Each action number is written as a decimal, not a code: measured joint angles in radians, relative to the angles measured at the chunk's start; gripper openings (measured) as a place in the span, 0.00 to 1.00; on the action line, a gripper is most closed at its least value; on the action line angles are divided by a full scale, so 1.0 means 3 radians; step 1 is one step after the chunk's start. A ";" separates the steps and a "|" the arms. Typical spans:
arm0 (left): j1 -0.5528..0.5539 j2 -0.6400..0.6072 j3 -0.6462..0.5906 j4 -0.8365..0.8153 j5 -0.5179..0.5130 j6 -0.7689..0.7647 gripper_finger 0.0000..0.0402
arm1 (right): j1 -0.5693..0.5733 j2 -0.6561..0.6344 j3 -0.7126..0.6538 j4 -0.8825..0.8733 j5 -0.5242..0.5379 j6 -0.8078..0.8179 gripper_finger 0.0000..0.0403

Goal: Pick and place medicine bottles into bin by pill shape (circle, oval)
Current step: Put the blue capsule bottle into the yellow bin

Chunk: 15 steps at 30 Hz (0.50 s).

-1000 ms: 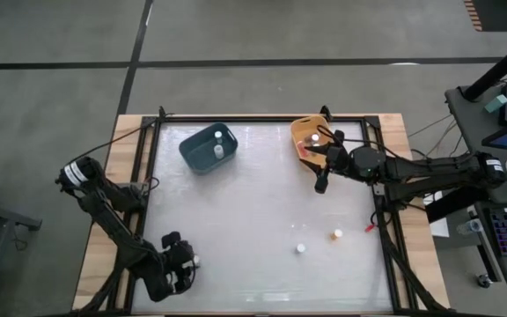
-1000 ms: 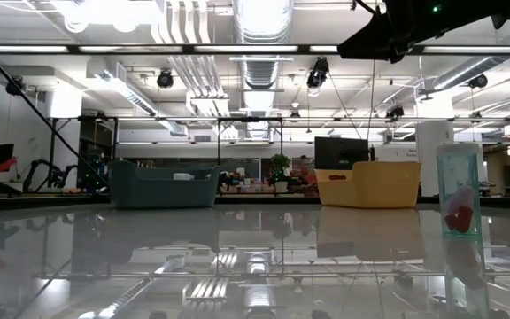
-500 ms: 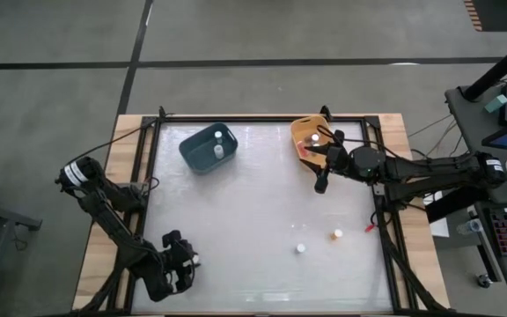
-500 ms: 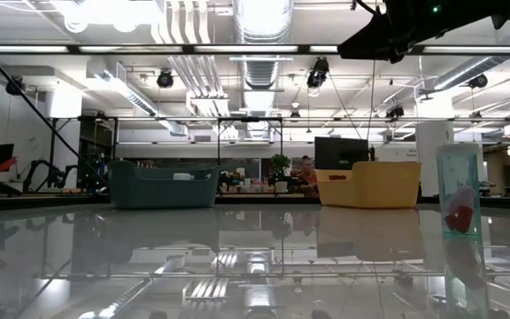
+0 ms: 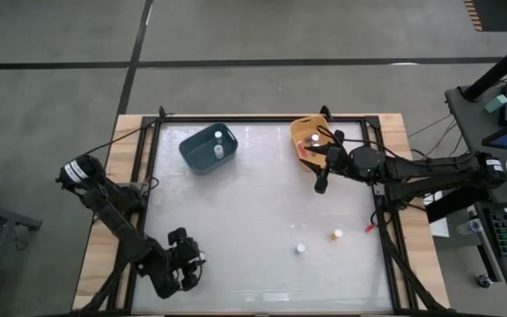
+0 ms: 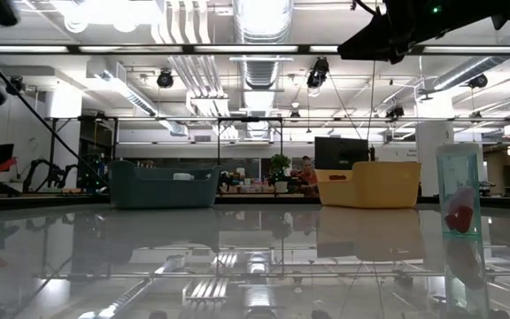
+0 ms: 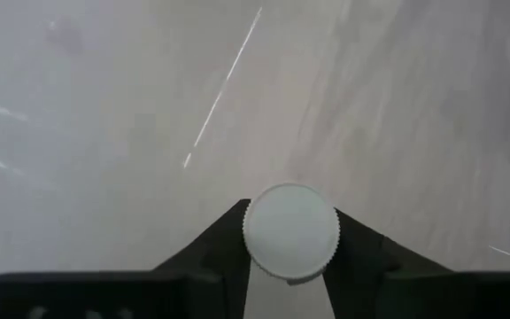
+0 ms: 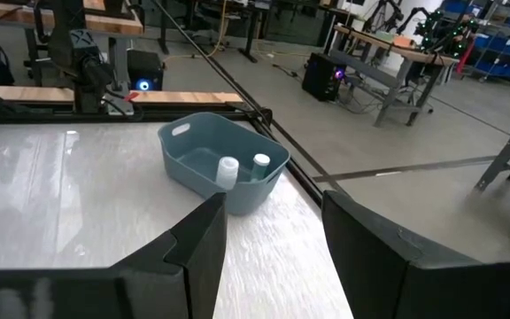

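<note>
My left gripper (image 5: 186,264) is near the table's front left corner, shut on a small medicine bottle with a white round cap (image 7: 290,232). My right gripper (image 5: 321,183) hangs open and empty just in front of the yellow tub (image 5: 299,132), which holds bottles (image 5: 314,138); its fingers (image 8: 204,232) stand apart. A white bottle (image 5: 299,249) and an orange-tinted bottle (image 5: 337,234) stand upright on the table at the front right. The blue tub (image 5: 194,151) at the back left holds two white-capped bottles (image 8: 227,170). My left gripper pinches the bottle between its two fingers (image 7: 215,244), one on each side just under the white cap's ribbed rim (image 7: 251,252). The fingers point down along the bottle, whose cap faces up at the wrist camera. Whether its base is on the table does not show.
A small red scrap (image 5: 370,227) lies at the table's right edge. In the low view a clear upright container with something red in it (image 6: 459,202) stands at the right. The table's middle (image 5: 253,211) is bare.
My left gripper has moved a little toward the table's right edge, now shut on the bottle, and its arm has swung with it.
</note>
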 joint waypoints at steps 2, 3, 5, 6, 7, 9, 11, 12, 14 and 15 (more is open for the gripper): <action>0.0140 -0.0081 0.0033 0.0002 0.0014 0.0220 0.26 | -0.0001 0.0000 0.0000 0.0003 0.0001 0.0001 0.44; 0.0217 -0.0135 0.0044 -0.0003 0.0025 0.0334 0.26 | 0.0000 0.0000 0.0000 0.0001 0.0001 0.0001 0.44; 0.0379 -0.0254 0.0061 -0.0002 0.0076 0.0566 0.26 | 0.0000 0.0000 0.0000 0.0002 0.0001 0.0001 0.44; 0.0462 -0.0328 0.0063 -0.0001 0.0110 0.0683 0.26 | 0.0000 0.0000 0.0000 0.0002 0.0001 0.0001 0.44; 0.0545 -0.0400 0.0066 -0.0004 0.0147 0.0793 0.26 | 0.0000 0.0001 0.0000 0.0003 0.0001 0.0001 0.44; 0.0729 -0.0539 0.0071 0.0002 0.0203 0.1003 0.26 | 0.0000 0.0000 -0.0001 0.0003 0.0000 0.0004 0.44; 0.0900 -0.0669 0.0071 -0.0001 0.0244 0.1182 0.26 | 0.0000 0.0001 -0.0003 0.0000 0.0000 0.0063 0.44; 0.0987 -0.0727 0.0071 0.0001 0.0257 0.1257 0.26 | 0.0000 0.0001 -0.0003 -0.0001 0.0000 0.0116 0.44; 0.1141 -0.0827 0.0072 0.0000 0.0267 0.1364 0.26 | 0.0000 0.0001 -0.0003 0.0002 -0.0001 0.0192 0.44; 0.1215 -0.0873 0.0072 -0.0001 0.0278 0.1424 0.26 | 0.0000 0.0001 -0.0003 0.0002 -0.0003 0.0229 0.44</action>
